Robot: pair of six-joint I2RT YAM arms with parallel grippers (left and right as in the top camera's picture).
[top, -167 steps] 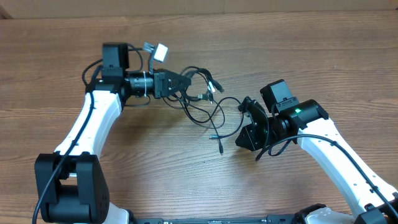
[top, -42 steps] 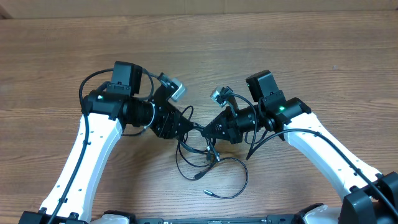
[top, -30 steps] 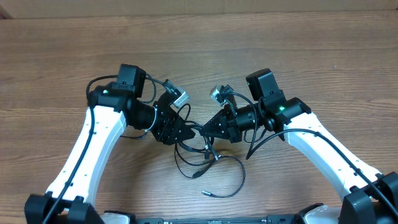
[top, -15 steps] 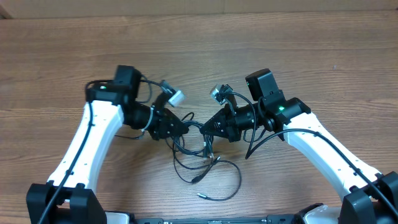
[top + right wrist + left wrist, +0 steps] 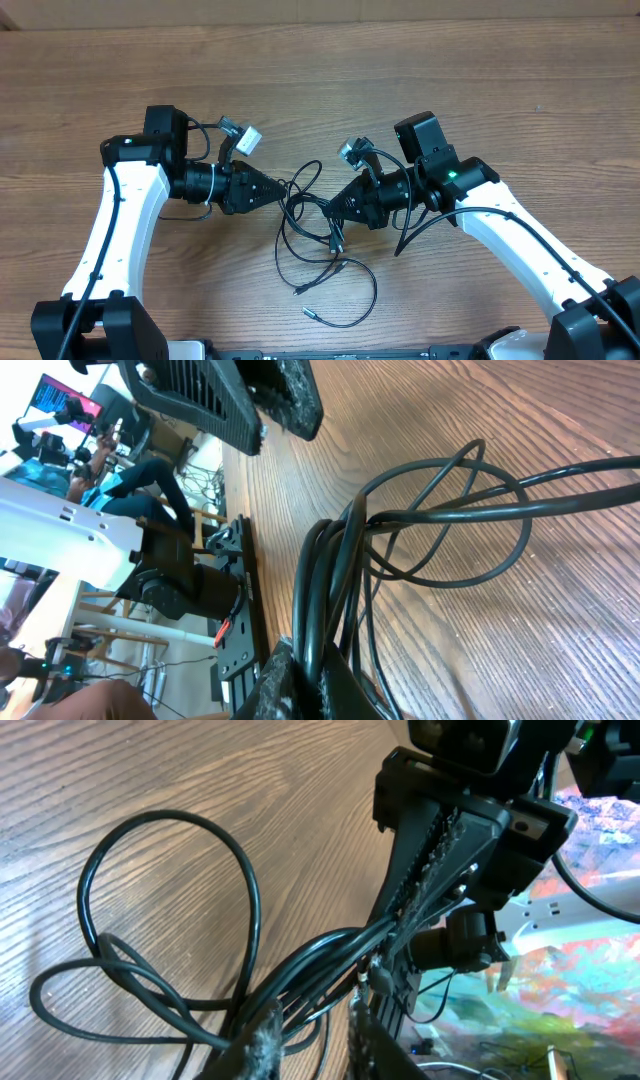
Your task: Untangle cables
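Observation:
The cables (image 5: 310, 212) form a thin black tangle held above the wooden table between my two grippers. Loose loops trail toward the near edge and end in small plugs (image 5: 298, 291). My right gripper (image 5: 338, 205) is shut on a bundle of strands; in the right wrist view its gripper (image 5: 308, 672) pinches the cables (image 5: 320, 580) tightly. My left gripper (image 5: 274, 190) points right at the tangle. In the left wrist view its gripper (image 5: 312, 1038) is slightly open, with the cables (image 5: 320, 958) running loosely through the gap and wood showing between the fingers.
Bare wooden table (image 5: 480, 80) surrounds the tangle. The arms' own thicker wires and a white-faced camera are at the left wrist. A second loose plug (image 5: 309, 313) lies close to the front edge.
My left gripper has drawn back to the left, away from the right gripper, and its fingers have parted a little. The loose loops and plugs shifted slightly. The right arm rose and moved left, then held still.

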